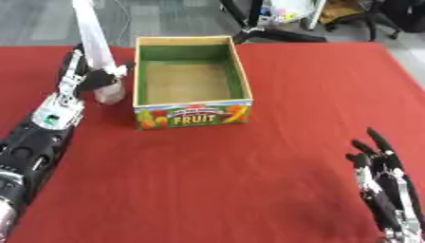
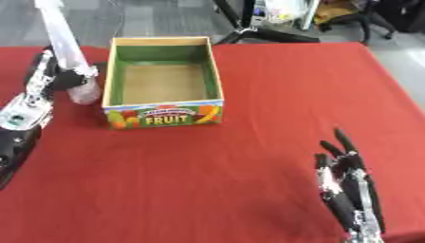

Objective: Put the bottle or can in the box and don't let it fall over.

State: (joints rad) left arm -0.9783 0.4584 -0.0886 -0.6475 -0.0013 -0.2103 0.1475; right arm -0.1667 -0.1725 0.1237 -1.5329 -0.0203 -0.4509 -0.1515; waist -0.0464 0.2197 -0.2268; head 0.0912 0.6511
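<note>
Tall, slim, translucent white bottle (image 1: 97,52) stands on the red cloth-covered table (image 1: 274,156), just beside the left outer wall of the box, tilted slightly so that its top leans toward the far left; its upper end runs out of the top of both views. Lower part of the bottle is wider and clear-looking, base on or very near the cloth; contact cannot be confirmed. Left hand (image 1: 101,78), black with silver joints, is wrapped around the bottle's lower part, fingers and thumb curled round it; the left forearm enters from the lower left edge and runs up along the table's left side. Open rectangular cardboard box (image 1: 239,71), green inside walls, plain brown floor, front panel printed with fruit pictures and the word "FRUIT", sits upright at the centre far part of the table; nothing visible inside it. Bottle is outside the box. Right hand (image 1: 383,187) hovers near the lower right corner, well apart from the box, fingers straight and pointing up, holding nothing. Grey floor and dark stand legs beyond the far table edge.
</note>
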